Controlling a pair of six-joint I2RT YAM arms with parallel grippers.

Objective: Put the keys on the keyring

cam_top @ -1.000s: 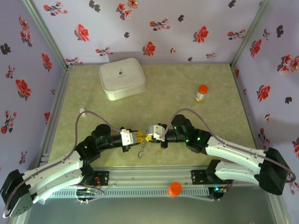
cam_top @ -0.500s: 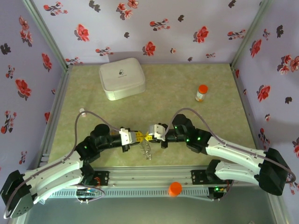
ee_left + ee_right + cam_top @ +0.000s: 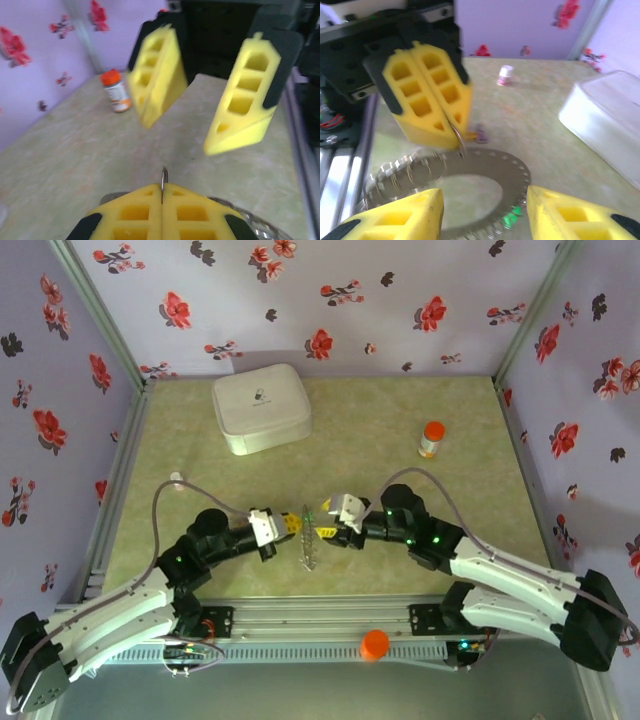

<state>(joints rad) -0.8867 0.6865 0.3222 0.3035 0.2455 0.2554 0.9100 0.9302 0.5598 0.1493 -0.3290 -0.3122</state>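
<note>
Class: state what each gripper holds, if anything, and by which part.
The left gripper is shut on the keyring, pinching a thin wire loop at its rim. The right gripper is open and holds nothing.

Two robot arms, the left arm (image 3: 120,610) and right arm (image 3: 510,578), wear white shells over black joints; looped grey cables (image 3: 160,508), green lights (image 3: 408,540) and yellow fingers (image 3: 245,100) with rectangular cut-outs
</note>
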